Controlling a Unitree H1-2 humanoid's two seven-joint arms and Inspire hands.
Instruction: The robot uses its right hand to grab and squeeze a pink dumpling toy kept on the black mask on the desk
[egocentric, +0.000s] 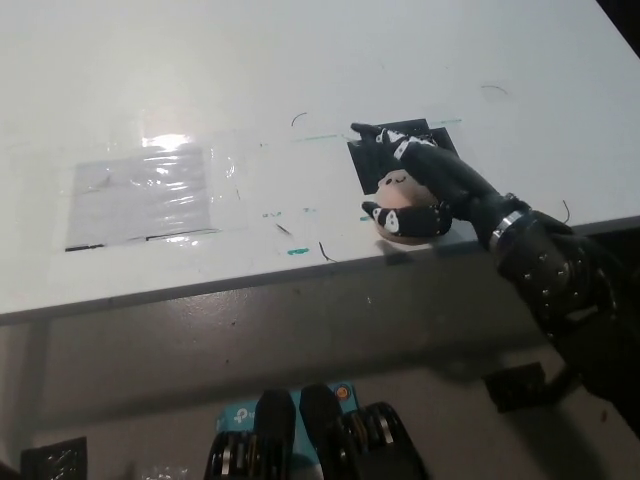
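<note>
The pink dumpling toy (397, 187) sits at the near edge of the black mask (372, 158), close to the desk's front edge. Only its little face and a strip of its underside show. My black right hand (432, 182) lies over the toy from the right. The fingers reach across its top onto the mask, and the thumb curls around its near side. My left hand is out of the picture.
A clear plastic sheet (140, 195) is taped to the white desk (300, 70) at the left. Small green and black marks dot the surface near the mask. The desk's front edge (250, 282) runs just below the toy. A black block (515, 385) lies on the floor.
</note>
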